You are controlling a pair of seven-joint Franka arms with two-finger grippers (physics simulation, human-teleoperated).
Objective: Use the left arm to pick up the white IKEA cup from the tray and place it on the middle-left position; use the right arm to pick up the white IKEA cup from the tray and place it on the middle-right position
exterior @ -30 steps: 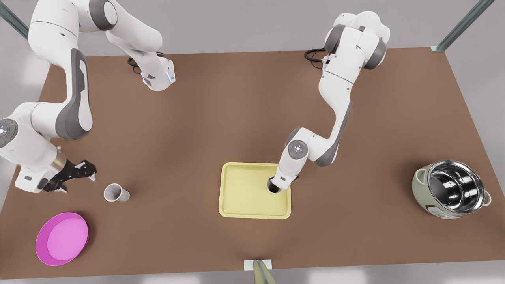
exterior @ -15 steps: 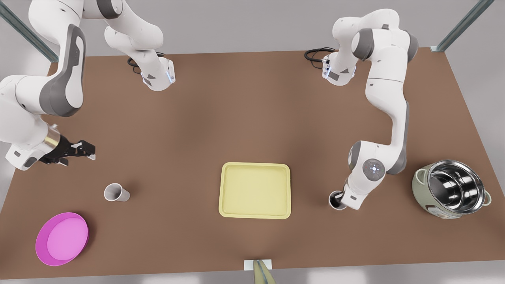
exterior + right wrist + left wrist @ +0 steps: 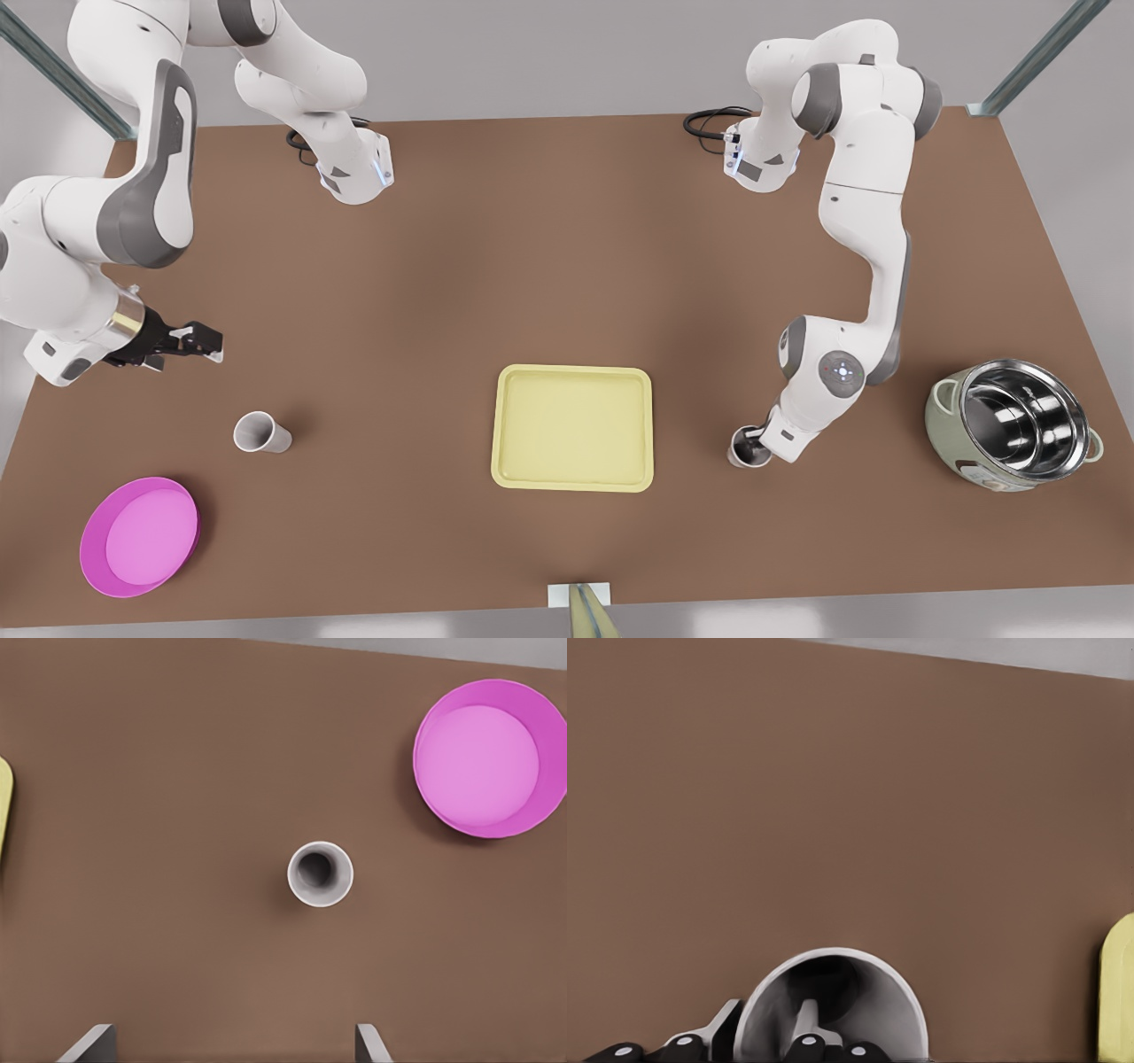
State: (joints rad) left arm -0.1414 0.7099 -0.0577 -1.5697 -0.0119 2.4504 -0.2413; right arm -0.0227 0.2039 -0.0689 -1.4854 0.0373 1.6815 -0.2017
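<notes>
The pale-yellow tray point(image 3: 571, 425) lies empty in the middle of the brown table, and its edge shows in both wrist views point(image 3: 1121, 992) point(image 3: 3, 806). At the front view's right of the tray, my left gripper point(image 3: 751, 443) point(image 3: 766, 1026) is shut on a white cup point(image 3: 740, 454) point(image 3: 877, 1010), one finger inside the rim and one outside. The cup is upright, low at the tabletop. A second white cup point(image 3: 260, 433) point(image 3: 320, 873) stands alone at the front view's left. My right gripper point(image 3: 199, 341) point(image 3: 232, 1045) hangs open above and behind it, holding nothing.
A magenta bowl point(image 3: 139, 536) point(image 3: 487, 757) sits near the front-left corner, close to the free cup. A steel pot in a pale green shell point(image 3: 1014, 425) stands at the front view's right, beyond the left arm. The arm bases stand at the back edge.
My left gripper carried its cup off the tray to the front view's right and has settled lower there. My right gripper drew up and away from the free cup.
</notes>
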